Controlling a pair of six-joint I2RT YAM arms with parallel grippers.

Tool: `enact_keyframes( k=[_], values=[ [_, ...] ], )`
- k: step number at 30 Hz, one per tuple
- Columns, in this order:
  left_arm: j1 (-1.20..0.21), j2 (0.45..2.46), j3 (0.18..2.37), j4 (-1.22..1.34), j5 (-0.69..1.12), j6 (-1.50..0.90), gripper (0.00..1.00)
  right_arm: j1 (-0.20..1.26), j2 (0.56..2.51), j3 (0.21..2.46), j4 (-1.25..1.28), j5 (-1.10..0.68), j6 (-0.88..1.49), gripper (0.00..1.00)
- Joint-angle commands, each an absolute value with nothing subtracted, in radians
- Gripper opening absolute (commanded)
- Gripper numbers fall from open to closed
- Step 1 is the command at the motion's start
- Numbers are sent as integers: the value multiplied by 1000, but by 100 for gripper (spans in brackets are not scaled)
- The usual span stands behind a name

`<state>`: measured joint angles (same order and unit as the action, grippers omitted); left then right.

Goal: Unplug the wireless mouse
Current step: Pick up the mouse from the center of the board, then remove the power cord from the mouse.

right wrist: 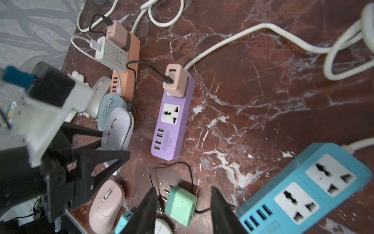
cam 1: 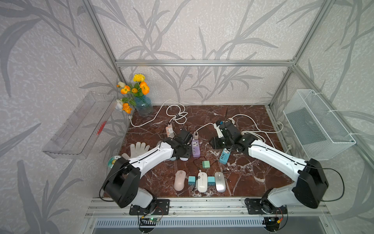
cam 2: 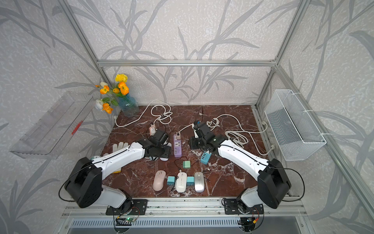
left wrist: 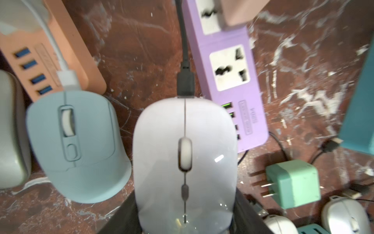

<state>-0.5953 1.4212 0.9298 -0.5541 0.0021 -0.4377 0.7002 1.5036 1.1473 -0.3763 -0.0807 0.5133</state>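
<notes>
A pale lavender wireless mouse [left wrist: 185, 162] is held just above the marble table. A black cable plug [left wrist: 185, 83] is seated in its front end. The cable runs to a pink adapter [right wrist: 175, 80] on the purple power strip [right wrist: 172, 129]. My left gripper [left wrist: 185, 218] is shut on the mouse, one black finger against each side. In a top view this gripper [cam 1: 183, 156] covers most of the mouse. My right gripper [right wrist: 183, 189] is open above a green plug adapter [right wrist: 181, 204], touching nothing; in a top view it [cam 1: 215, 142] hangs right of the purple strip [cam 1: 195, 149].
A pale blue mouse [left wrist: 77, 141] lies close beside the held one, in front of an orange power strip [left wrist: 50, 60]. A blue power strip [right wrist: 303, 190] lies by the right gripper. Pink [cam 1: 179, 180], white [cam 1: 202, 182] and silver [cam 1: 220, 181] mice line the front edge. White cables [cam 1: 176, 115] loop at the back.
</notes>
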Motion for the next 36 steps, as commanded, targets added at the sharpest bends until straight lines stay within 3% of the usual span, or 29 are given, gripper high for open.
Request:
enact_keyframes(
  k=[1, 7, 14, 19, 31, 36],
  values=[
    [-596, 1370, 884, -500, 6, -432, 25, 696, 1591, 1227, -377, -100, 543, 44],
    [-596, 1329, 812, -400, 26, -401, 0, 696, 1701, 1278, -205, -340, 685, 45],
    [-596, 1219, 661, -200, 57, -317, 0, 697, 1833, 1266, 6, -460, 820, 47],
    [-597, 1192, 666, -235, 61, -276, 0, 702, 1867, 1252, 153, -542, 856, 49],
    [-596, 1166, 654, -242, 64, -282, 0, 713, 1951, 1330, 74, -505, 885, 48],
    [-597, 1165, 650, -245, 65, -281, 0, 718, 1985, 1373, 95, -543, 911, 39]
  ],
)
